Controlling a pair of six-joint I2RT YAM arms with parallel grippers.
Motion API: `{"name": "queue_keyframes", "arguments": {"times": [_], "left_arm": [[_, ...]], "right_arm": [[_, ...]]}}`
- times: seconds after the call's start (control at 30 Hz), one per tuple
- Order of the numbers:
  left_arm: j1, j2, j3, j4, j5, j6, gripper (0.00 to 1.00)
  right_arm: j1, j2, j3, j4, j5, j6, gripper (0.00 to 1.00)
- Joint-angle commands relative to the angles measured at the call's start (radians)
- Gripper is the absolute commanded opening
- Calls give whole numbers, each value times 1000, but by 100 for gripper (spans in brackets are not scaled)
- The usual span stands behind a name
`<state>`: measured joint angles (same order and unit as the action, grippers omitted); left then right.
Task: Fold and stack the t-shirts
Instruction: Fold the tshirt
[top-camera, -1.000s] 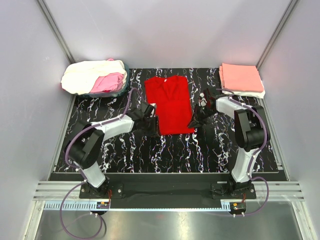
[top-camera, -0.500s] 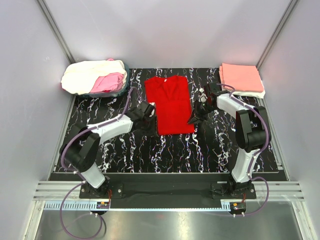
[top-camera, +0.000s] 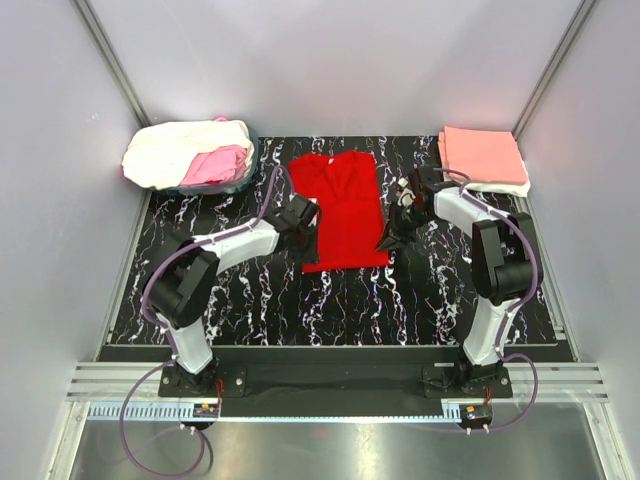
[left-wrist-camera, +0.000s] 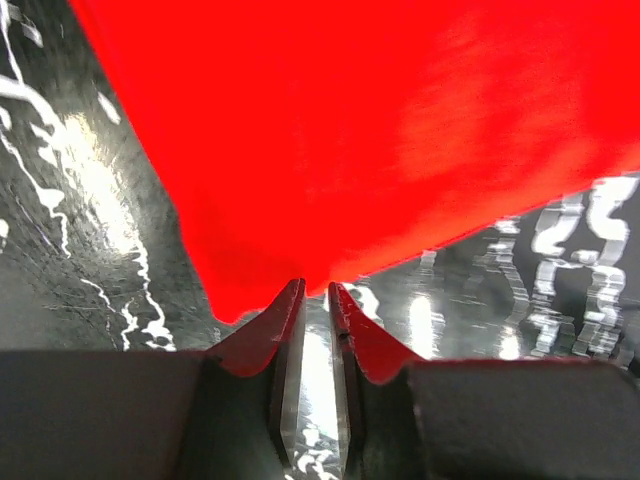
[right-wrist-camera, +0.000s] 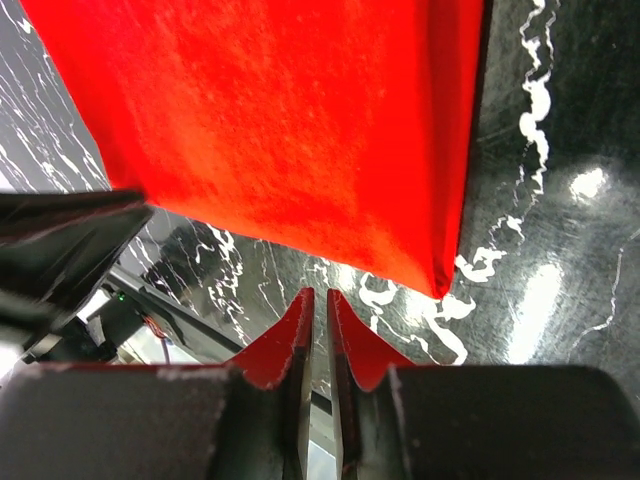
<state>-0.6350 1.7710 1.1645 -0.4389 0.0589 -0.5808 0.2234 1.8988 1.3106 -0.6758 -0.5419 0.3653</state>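
Left arm stretched inward, left claw (left-wrist-camera: 315, 288) pinching red t-shirt (top-camera: 340, 210) edge | right arm folded inward, right claw (right-wrist-camera: 315, 295) nearly together beside shirt's near-right corner

I have the bright red cloth t-shirt (top-camera: 340, 210) in the middle of the bench, folded lengthwise into a narrow strip, with the collar at the far end and the hem toward me. Its left edge runs uneven, and the near left corner juts outward. At the far left corner a cream-white cloth t-shirt (top-camera: 170, 150) lies crumpled in a heap, with a pink cloth t-shirt (top-camera: 215, 165) bunched against its near side. At the far right a salmon-pink cloth t-shirt (top-camera: 482, 153), folded square, rests on a folded white cloth t-shirt (top-camera: 505, 187) whose edge shows beneath it.
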Motion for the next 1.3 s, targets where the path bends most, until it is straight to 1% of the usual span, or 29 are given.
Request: {"name": "queue_keyframes", "arguments": {"times": [0.0,0.07,0.27,0.47,0.53,0.7,0.83,0.87,0.9,0.93,0.97,1.0,1.03,1.07,1.13,1.27], "left_arm": [[1,-1,-54,32,-36,-1,20],[1,2,-97,54,-37,-4,20],[1,13,-144,71,-42,9,19],[3,7,-144,66,-51,21,19],[4,8,-146,66,-48,19,19],[4,-11,-163,68,-47,19,19],[4,-48,-195,59,-50,25,18],[3,-83,-200,58,-48,27,19],[3,-108,-207,57,-45,27,30],[3,-135,-215,51,-42,21,42],[1,-193,-215,43,-45,19,50],[1,-223,-212,36,-50,19,62],[1,-249,-206,7,-56,19,69],[1,-290,-200,-7,-85,16,75],[3,-327,-192,-35,-96,18,84],[20,-409,-229,-20,-76,-1,85]], "right_arm": [[-13,-63,-7,-19,0,-32,16],[-22,-60,-10,-13,3,-31,16],[-42,-15,-39,31,11,-14,15],[-58,39,-97,74,42,-12,13],[-61,36,-115,76,77,-11,12],[-67,22,-168,76,103,-8,12],[-67,-29,-206,62,117,-2,12],[-67,-68,-218,47,125,0,15],[-67,-93,-223,38,135,0,18],[-68,-119,-228,30,163,3,43],[-67,-174,-237,25,169,1,56],[-67,-200,-240,21,172,6,69],[-65,-236,-240,16,172,6,80],[-65,-248,-240,4,172,6,82],[-67,-268,-238,-4,157,6,85],[-67,-274,-260,18,105,24,84]]}}
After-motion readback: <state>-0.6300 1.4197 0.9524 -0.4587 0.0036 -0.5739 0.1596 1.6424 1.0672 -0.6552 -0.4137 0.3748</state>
